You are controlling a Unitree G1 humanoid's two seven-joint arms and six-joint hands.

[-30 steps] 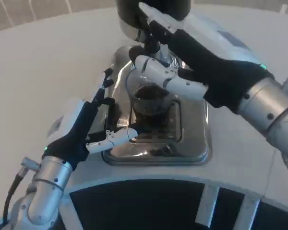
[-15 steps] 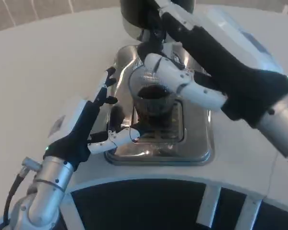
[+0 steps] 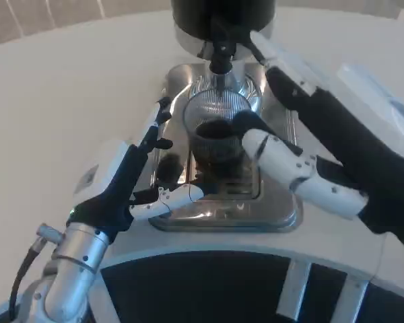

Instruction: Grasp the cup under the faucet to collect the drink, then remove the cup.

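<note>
Nearest me, left of the cup (image 3: pixel 215 138), I hold my left hand (image 3: pixel 124 185) spread and empty at the drip tray (image 3: pixel 283 212) edge on the worktop (image 3: pixel 60 87), waiting. My right hand (image 3: pixel 310 158) is open beside the cup, which stands beneath the faucet (image 3: pixel 221 57) while dark drink collects.

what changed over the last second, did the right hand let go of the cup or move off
The right hand drew back from the faucet, down and to the right in the picture; its thumb now lies by the cup, though contact is unclear. The view shifted a little too. The cup stayed under the faucet on the tray with dark drink in it, and the left hand stayed open beside the tray.
</note>
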